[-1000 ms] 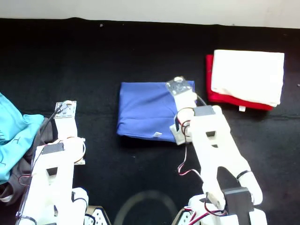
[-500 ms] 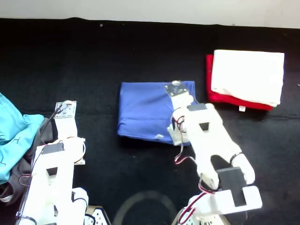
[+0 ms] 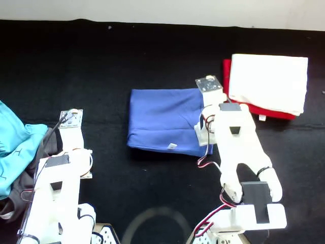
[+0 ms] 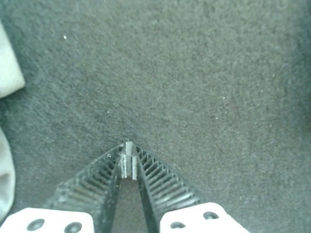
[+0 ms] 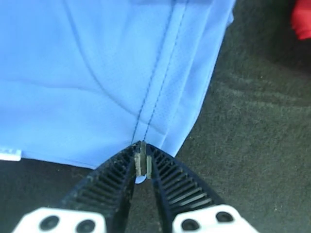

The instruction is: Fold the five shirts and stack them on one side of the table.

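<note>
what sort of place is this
Probably a robotics test bench rather than a home: two white arms mounted at a black cloth-covered table, with a folded blue shirt and a white shirt stacked on a red shirt.

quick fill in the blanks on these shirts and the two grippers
On the red shirt lies a folded ___ one. The right gripper is ___ on the edge of the blue shirt. The left gripper holds ___. The crumpled teal shirt lies beside the ___ arm.
Missing words: white, shut, nothing, left.
</note>
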